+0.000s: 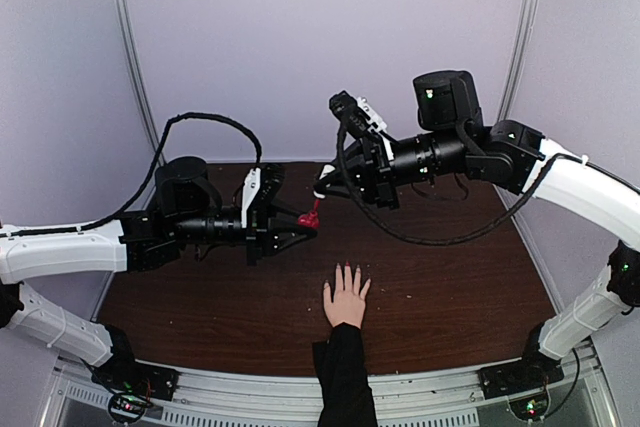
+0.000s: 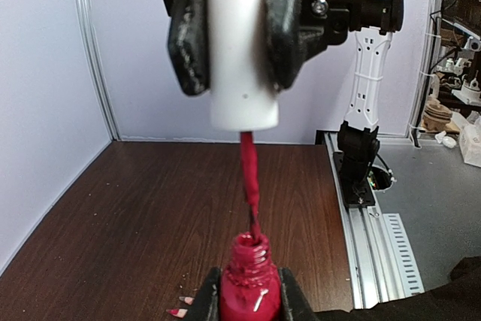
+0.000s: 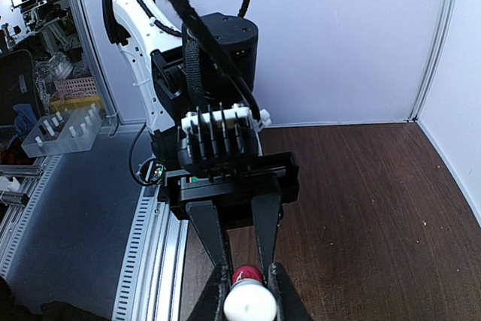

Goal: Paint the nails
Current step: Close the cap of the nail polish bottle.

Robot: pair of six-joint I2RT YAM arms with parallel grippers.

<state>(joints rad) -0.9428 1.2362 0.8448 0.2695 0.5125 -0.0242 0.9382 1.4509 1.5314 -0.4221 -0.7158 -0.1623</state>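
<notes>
No legible text, label, brand, number or sign on anything in view

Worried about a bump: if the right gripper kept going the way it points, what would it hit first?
Probably the red bottle held by the left gripper; the brush under the white cap dips into its neck.

The left gripper (image 2: 249, 300) clamped a red bottle (image 2: 248, 291) upright at the bottom edge. Directly above, the right gripper (image 2: 234, 50) pinched the white cap (image 2: 242, 73), whose polish-coated brush (image 2: 250, 178) reached down to the bottle's mouth. Red-polished nails (image 2: 178, 311) peeked in low on the left over the dark wooden table (image 2: 135, 216).
</notes>
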